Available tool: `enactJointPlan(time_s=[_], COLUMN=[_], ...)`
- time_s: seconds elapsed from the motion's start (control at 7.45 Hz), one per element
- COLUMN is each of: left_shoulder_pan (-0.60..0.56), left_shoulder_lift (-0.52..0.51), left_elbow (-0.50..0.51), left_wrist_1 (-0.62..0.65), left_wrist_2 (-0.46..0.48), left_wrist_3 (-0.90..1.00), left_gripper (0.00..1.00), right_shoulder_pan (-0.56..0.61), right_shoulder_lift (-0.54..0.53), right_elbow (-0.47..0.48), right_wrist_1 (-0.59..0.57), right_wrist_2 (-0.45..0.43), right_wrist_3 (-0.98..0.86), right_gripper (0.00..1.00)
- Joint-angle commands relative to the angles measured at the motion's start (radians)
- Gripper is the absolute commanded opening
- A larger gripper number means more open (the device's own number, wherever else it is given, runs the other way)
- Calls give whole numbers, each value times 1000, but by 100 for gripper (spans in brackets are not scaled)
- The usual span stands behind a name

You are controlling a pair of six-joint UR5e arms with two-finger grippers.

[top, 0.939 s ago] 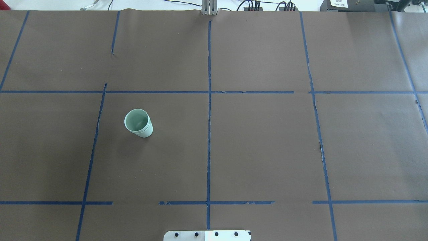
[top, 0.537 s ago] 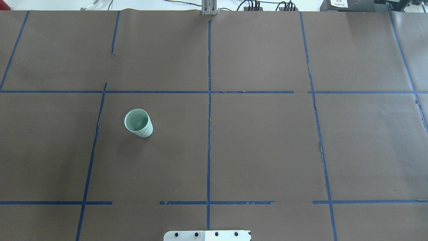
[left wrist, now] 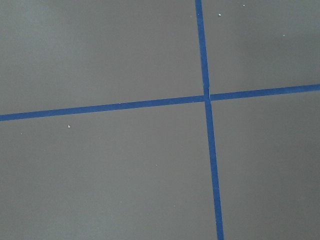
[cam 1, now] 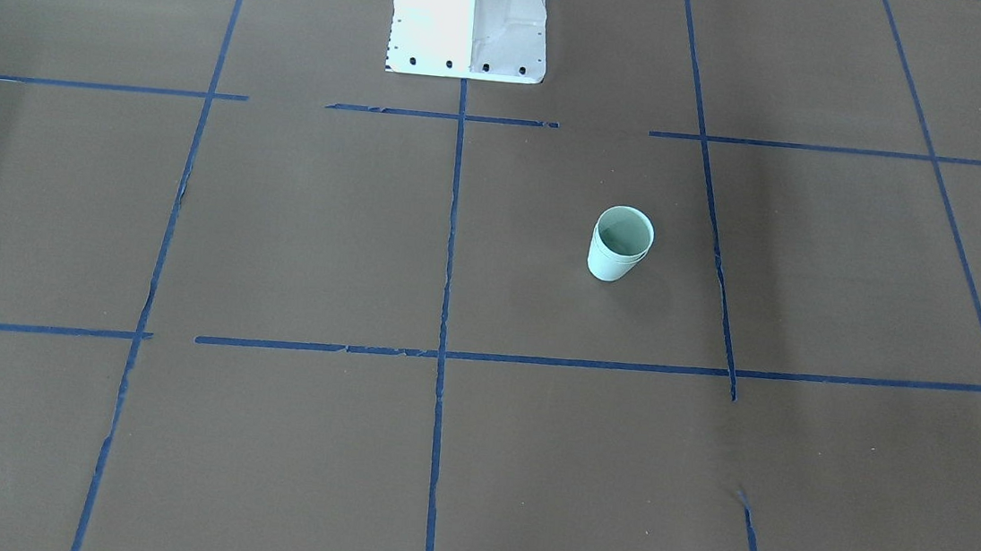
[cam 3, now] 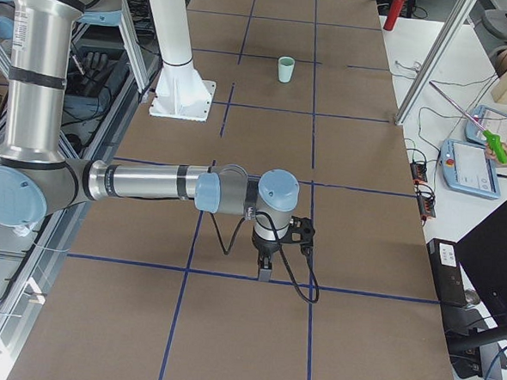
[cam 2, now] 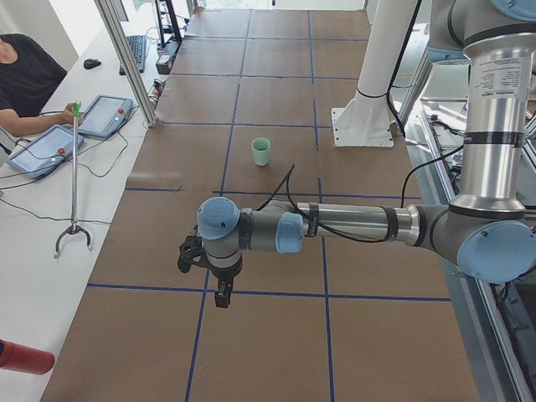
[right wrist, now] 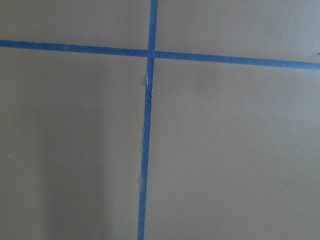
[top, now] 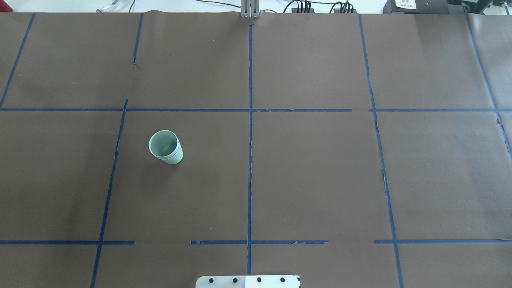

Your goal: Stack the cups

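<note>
The tabletop (top: 320,180) wears matt brown paper, crossed by blue tape (top: 250,160) frayed in spots. The cups (top: 165,147) look like smooth, satin plastic.

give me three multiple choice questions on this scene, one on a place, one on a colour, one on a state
1. In the overhead view, where do the cups stand relative to the centre tape line?
A. right of it
B. on it
C. left of it

2. What colour is the tape grid?
A. red
B. blue
C. yellow

3. How are the cups arranged?
A. nested upright
B. side by side
C. tipped over

1 C: they stand left of the line, apart from it.
2 B: every line on the brown table cover is blue.
3 A: one rim shows just below the other, openings upward.
</note>
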Motion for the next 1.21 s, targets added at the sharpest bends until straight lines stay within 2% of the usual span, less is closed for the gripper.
enactJointPlan(time_s=[0.0, 0.67, 1.07], left_shoulder_pan=[0, 0, 0], left_shoulder_lift=[2, -1, 0], left_elbow=[-10, -8, -7], left_wrist_1=[2, 6, 8], left_wrist_2=[0, -6, -67], left_wrist_3=[-1, -12, -14], left_gripper=[100, 100, 100], right_shoulder_pan=[0, 0, 0], right_shoulder_lift=[0, 0, 0], right_elbow=[0, 0, 0], right_wrist_1=[-1, 0, -1], right_wrist_2=[0, 0, 0], right_wrist_3=[0, 0, 0], right_gripper=[100, 100, 100])
